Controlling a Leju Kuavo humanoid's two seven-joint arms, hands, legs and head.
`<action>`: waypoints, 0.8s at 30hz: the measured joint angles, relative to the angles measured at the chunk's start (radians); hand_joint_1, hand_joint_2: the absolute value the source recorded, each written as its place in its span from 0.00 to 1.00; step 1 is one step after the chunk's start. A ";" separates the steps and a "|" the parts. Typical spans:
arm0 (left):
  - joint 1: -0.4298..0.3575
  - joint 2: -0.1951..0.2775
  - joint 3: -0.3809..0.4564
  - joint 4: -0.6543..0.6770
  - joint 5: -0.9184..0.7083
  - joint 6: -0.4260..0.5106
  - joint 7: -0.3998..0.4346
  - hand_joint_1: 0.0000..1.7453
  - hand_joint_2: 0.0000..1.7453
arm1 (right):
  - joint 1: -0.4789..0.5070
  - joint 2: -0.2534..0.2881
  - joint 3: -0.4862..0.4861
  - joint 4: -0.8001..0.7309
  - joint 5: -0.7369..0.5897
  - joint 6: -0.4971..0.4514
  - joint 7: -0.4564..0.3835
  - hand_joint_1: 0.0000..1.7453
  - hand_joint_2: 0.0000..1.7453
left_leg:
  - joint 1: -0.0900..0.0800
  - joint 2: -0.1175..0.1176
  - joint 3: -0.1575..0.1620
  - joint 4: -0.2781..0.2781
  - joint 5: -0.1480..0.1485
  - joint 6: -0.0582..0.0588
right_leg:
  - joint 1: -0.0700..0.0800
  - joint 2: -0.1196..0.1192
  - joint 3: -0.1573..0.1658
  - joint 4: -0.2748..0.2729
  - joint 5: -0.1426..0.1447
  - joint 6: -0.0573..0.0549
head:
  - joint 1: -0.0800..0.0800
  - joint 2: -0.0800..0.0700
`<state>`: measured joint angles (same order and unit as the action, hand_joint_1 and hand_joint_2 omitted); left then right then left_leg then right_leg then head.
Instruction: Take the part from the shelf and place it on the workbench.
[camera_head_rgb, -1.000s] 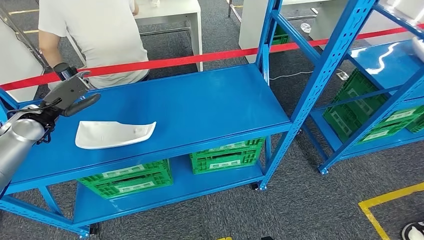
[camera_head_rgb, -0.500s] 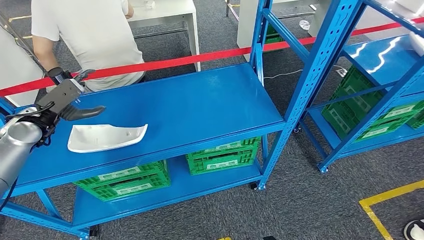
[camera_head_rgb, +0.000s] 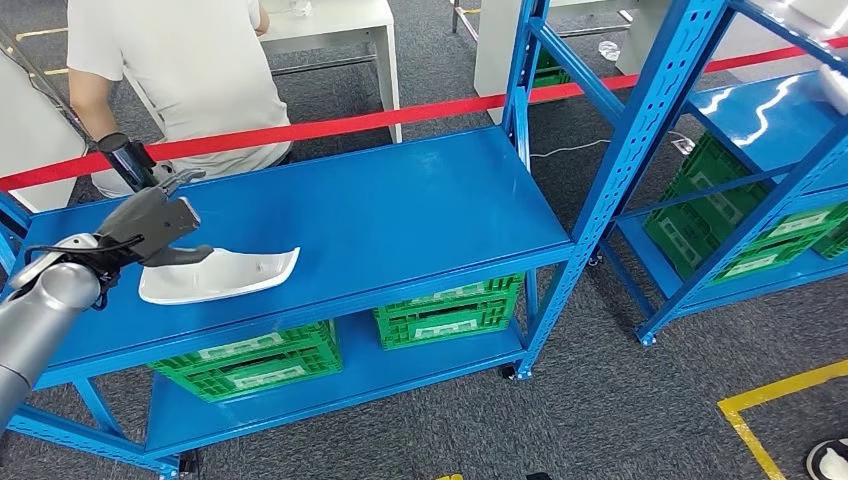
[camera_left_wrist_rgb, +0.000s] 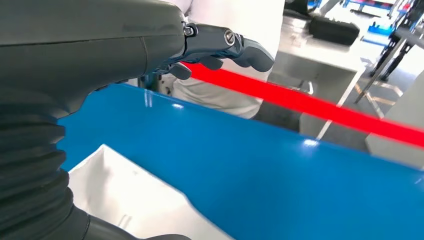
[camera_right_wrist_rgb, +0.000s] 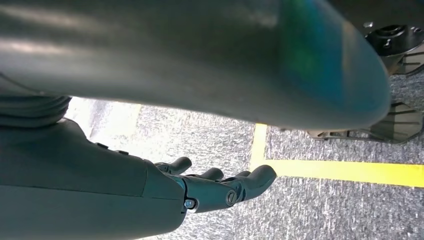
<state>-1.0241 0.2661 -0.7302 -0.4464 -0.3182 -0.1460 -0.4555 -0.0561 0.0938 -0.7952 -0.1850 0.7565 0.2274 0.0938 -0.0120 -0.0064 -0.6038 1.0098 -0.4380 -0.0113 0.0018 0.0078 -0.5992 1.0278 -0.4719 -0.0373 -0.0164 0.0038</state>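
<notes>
Since a second ago, the left hand (camera_head_rgb: 150, 222) has dropped over the white part's (camera_head_rgb: 225, 276) near end on the blue shelf (camera_head_rgb: 400, 210), fingers spread, gripping nothing. It should close squarely around the rim before lifting. Right hand (camera_right_wrist_rgb: 210, 187) hangs empty, fingers loosely apart.

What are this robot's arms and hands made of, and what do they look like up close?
The left arm is a smooth, rounded silver tube with thin black cables running along its wrist. The left hand has a boxy grey palm, a thick grey thumb and darker fingers. Behind it sits a dark grey ribbed cover. The right hand looks the same: grey shell, dark jointed fingers with small round screws.
</notes>
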 joint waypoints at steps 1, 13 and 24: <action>0.005 -0.001 0.000 0.003 -0.014 -0.009 -0.003 0.00 1.00 | 0.000 0.000 0.000 0.000 0.002 0.000 0.001 0.00 0.00 | 0.000 0.000 0.000 0.000 0.000 0.000 | 0.000 0.000 0.000 0.000 0.000 0.000 | 0.000 0.000; 0.021 0.000 0.001 0.024 -0.072 -0.100 -0.042 0.00 1.00 | 0.000 0.000 -0.007 0.000 0.011 0.000 0.004 0.00 0.00 | 0.000 0.000 0.000 0.000 -0.001 0.001 | 0.000 0.000 0.000 0.000 0.000 0.000 | 0.000 0.000; 0.036 0.013 -0.003 0.052 -0.164 -0.146 -0.031 0.00 1.00 | 0.000 0.000 -0.017 0.000 0.021 0.000 0.003 0.00 0.00 | 0.000 0.000 -0.001 0.000 -0.001 0.001 | 0.000 -0.001 0.000 0.000 0.000 0.000 | 0.000 0.000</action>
<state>-0.9885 0.2789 -0.7332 -0.3947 -0.4824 -0.2917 -0.4861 -0.0564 0.0938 -0.8117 -0.1850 0.7771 0.2272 0.0966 -0.0123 -0.0066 -0.6044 1.0099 -0.4387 -0.0105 0.0016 0.0073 -0.5995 1.0278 -0.4723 -0.0368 -0.0163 0.0038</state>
